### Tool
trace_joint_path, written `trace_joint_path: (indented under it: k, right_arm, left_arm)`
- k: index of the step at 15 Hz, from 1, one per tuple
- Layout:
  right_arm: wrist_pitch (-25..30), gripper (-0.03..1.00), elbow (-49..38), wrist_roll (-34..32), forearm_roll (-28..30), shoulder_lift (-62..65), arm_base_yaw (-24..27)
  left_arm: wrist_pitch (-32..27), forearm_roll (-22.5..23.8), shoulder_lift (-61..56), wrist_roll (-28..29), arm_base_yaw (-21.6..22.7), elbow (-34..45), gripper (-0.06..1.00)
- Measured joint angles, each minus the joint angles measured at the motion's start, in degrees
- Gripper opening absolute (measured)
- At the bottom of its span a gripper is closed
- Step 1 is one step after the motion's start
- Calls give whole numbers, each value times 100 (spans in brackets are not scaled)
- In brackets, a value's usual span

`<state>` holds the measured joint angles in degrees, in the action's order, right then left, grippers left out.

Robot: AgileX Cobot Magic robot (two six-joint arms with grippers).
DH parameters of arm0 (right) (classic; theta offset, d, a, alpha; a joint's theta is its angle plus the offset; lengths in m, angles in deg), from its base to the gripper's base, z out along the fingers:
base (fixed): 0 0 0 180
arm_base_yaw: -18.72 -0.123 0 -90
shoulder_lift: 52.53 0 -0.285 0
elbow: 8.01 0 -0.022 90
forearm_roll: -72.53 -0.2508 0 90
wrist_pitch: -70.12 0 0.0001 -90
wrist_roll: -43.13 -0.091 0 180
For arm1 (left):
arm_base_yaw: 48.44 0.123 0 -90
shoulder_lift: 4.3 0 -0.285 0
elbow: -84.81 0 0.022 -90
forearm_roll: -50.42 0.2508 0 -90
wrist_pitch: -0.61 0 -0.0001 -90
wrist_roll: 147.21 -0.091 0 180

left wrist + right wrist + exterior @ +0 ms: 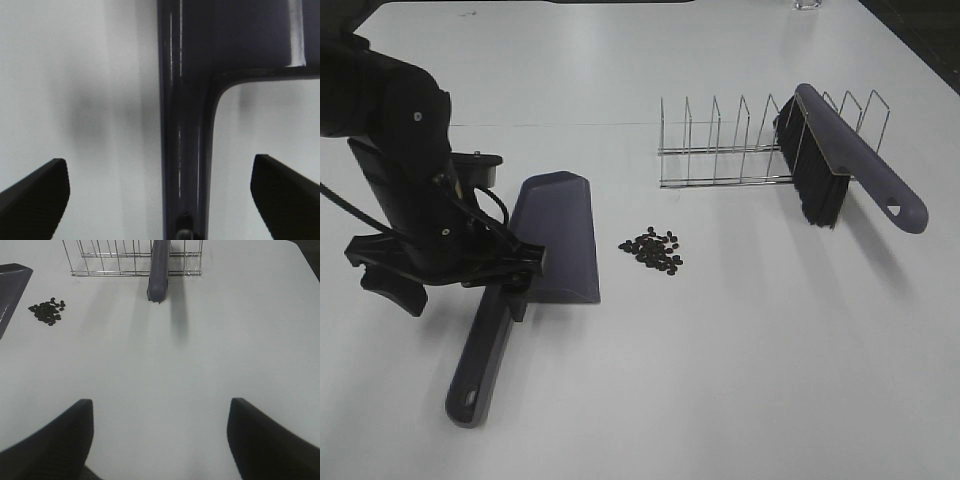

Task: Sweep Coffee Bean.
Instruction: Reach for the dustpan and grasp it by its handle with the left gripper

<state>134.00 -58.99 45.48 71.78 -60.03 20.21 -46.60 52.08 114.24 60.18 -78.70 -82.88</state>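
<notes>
Several coffee beans (653, 250) lie in a small pile on the white table, just right of the purple-grey dustpan (558, 235). My left gripper (512, 282) is open and hangs over the dustpan's handle (482, 352) where it meets the pan. In the left wrist view the handle (182, 140) runs between the two fingers (35, 192) of the gripper (160, 200), apart from both. The brush (850, 165) leans in the wire rack (720, 150). My right gripper (160, 440) is open and empty, back from the beans (47, 312) and the brush handle (159, 270); it is out of the exterior view.
The wire rack (100, 260) stands at the back right of the table. A corner of the dustpan (10, 287) shows in the right wrist view. The dark table edge (920, 40) runs along the far right.
</notes>
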Motion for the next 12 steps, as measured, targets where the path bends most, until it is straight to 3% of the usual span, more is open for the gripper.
trace_joint_path:
  k: [7,12]
  right_arm:
    - [0,66,0,0,0,0,0]
    - [0,66,0,0,0,0,0]
  left_arm:
    - [579,-69,682,178,-46,-63,84]
    - [573,-132,716,183,-46,-86,70]
